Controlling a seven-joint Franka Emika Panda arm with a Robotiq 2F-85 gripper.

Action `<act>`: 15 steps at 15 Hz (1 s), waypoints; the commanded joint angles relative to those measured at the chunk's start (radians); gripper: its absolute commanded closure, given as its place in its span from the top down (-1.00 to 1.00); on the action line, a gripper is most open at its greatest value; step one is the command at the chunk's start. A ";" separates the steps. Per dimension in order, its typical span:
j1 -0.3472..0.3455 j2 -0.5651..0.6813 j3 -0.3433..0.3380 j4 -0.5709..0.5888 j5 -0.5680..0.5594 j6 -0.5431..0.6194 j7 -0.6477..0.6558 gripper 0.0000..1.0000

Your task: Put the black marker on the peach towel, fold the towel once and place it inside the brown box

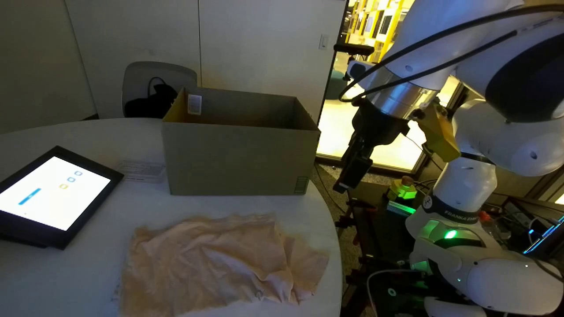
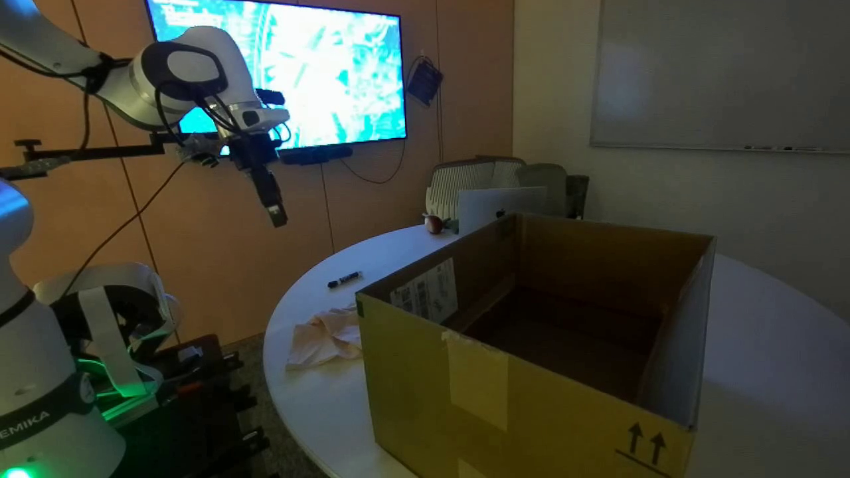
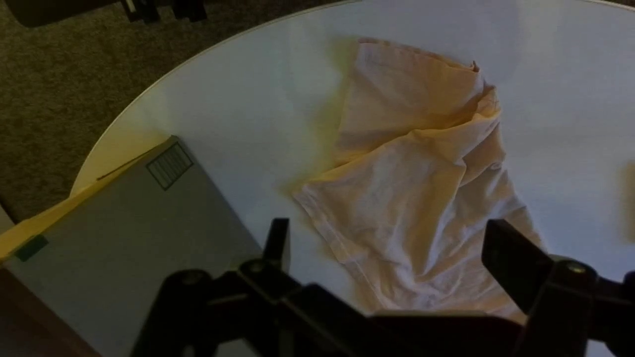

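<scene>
A black two-fingered claw (image 3: 388,233) is held in the air at the end of a white jointed robot arm (image 1: 467,185), tilted, tips pointed downward in both exterior views. In the wrist view its fingers (image 3: 513,263) are seen spread wide; in the exterior views the gap cannot be made out. Below the claw and apart from the tips, framed partly by that gap, a crumpled peach cloth towel (image 3: 416,208) is laid on a round white table (image 1: 79,273), a raised crease run across it. To the left of the fingers in the wrist view, a large brown cardboard box (image 1: 242,160) is stood upright, its top uncovered, separated from the towel by a strip of tabletop. A slim black marker with a pale band (image 2: 344,279) is noted in an exterior view, below and to the right of the claw, laid on the table near the towel but apart from it. Well to the left of the claw in an exterior view, past the box, a black-framed tablet with a lit white screen (image 1: 57,191) is set down. Behind the claw in an exterior view, a large bright wall screen (image 2: 339,73) is mounted; a silver laptop (image 2: 495,202) is placed to the claw's right.
</scene>
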 commanded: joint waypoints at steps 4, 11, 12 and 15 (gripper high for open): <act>-0.064 0.324 0.093 0.133 -0.197 0.188 0.062 1.00; -0.127 0.740 0.190 0.387 -0.525 0.281 0.163 1.00; -0.108 0.800 0.178 0.437 -0.566 0.271 0.170 1.00; 0.098 0.953 0.001 0.583 -0.584 0.283 0.131 1.00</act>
